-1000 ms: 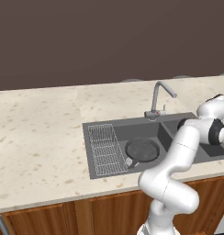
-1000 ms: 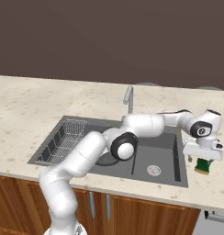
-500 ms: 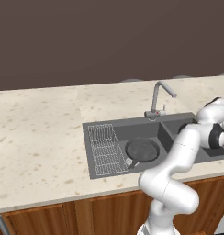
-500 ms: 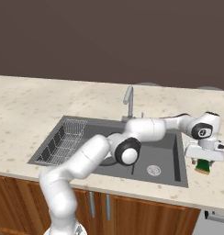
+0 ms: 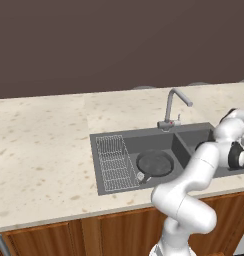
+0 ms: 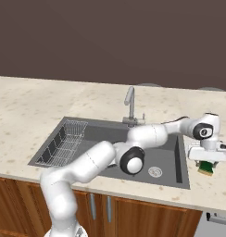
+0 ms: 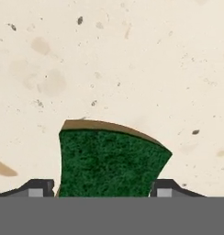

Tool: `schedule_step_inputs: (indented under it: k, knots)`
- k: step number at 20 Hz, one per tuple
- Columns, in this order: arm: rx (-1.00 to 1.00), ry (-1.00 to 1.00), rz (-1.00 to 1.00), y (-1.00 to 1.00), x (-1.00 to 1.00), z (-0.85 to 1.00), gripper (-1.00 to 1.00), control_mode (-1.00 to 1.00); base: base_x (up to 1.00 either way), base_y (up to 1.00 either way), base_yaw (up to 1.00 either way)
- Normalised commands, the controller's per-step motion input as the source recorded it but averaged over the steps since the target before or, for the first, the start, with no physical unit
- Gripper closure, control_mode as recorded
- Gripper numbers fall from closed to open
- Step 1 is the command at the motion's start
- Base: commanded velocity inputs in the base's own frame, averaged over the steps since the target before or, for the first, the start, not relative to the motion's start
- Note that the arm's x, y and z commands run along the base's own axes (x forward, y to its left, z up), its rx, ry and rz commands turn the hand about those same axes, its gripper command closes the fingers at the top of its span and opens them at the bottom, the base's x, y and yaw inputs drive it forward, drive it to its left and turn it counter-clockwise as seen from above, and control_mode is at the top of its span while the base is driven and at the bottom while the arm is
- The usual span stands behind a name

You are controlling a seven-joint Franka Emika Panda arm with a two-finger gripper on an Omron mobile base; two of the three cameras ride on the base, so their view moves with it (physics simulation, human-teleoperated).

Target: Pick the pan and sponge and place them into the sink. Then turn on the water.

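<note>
The sponge (image 7: 109,160), green on top with a yellow-brown edge, lies on the speckled counter to the right of the sink (image 6: 101,134). My gripper (image 6: 206,165) points down over the sponge (image 6: 206,168). In the hand view its two fingertips (image 7: 40,187) stand open at the sponge's sides, so the gripper (image 7: 103,188) is not yet shut on it. The pan (image 5: 154,164), a round dark skillet, rests in the left basin of the sink (image 5: 139,141), its handle toward the front.
A wire rack (image 5: 114,162) fills the left end of the left basin, seen too in the right base view (image 6: 66,141). The curved faucet (image 5: 174,105) stands behind the sink's divider; no stream runs from it. Wooden cabinets (image 5: 94,235) sit below the counter.
The jaws are still open at the sides of the sponge. The arm has come down over the sponge, which has hardly moved.
</note>
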Motion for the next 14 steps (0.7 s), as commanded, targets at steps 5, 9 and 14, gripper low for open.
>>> schedule_step_inputs:
  k: [5,9,14]
  knots:
    - [0.00,0.19,0.00,-0.01,0.03,-0.38,-1.00,-1.00,0.00,0.00,0.00]
    - [0.00,0.21,0.00,0.00,-0.01,-0.30,-1.00,-1.00,0.00,0.00,0.00]
    - [0.03,0.17,0.00,0.01,-0.05,-0.20,1.00,-1.00,0.00,0.00,0.00]
